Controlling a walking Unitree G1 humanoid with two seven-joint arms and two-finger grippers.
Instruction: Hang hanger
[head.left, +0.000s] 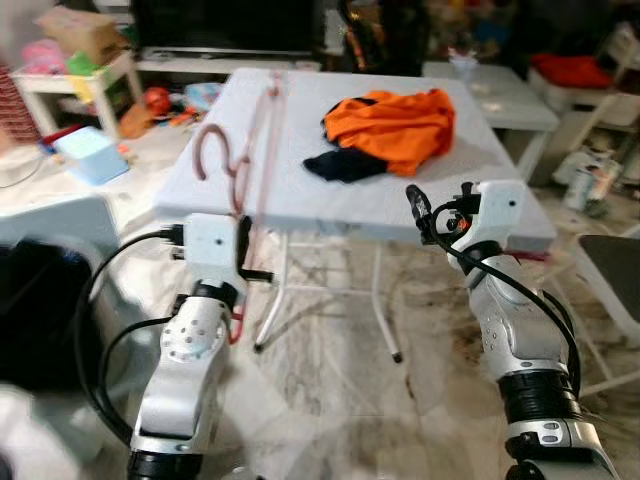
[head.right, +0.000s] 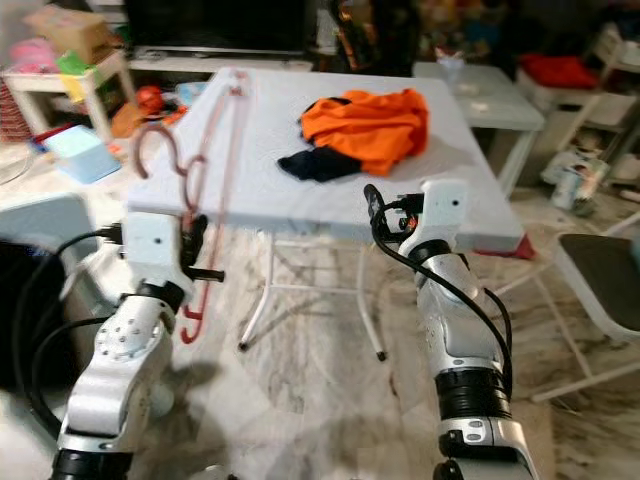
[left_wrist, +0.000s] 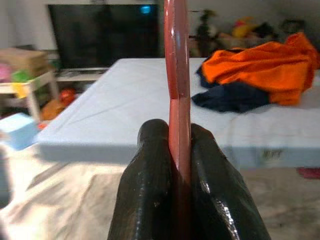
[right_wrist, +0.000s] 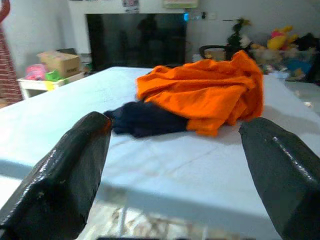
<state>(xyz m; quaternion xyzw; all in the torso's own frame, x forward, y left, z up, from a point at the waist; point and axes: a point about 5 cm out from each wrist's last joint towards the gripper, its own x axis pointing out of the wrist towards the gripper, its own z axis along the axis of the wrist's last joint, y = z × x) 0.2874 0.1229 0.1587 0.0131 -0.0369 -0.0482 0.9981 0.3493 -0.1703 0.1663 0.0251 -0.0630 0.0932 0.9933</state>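
Gripping the glossy red plastic hanger (left_wrist: 178, 75) between clenched fingers, the left gripper (left_wrist: 180, 165) holds it near the white table's front edge (head.left: 330, 215); the right gripper (right_wrist: 180, 165) gapes before crumpled orange cloth (right_wrist: 205, 92).

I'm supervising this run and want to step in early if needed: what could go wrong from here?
1. The left gripper pinches the pink hanger near its middle, so the long hanger could swing or twist in the grip.
2. The hanger is clear of the white table's edge but may catch on it if lowered.
3. The open right gripper points at the orange garment; reaching in might drag it off.
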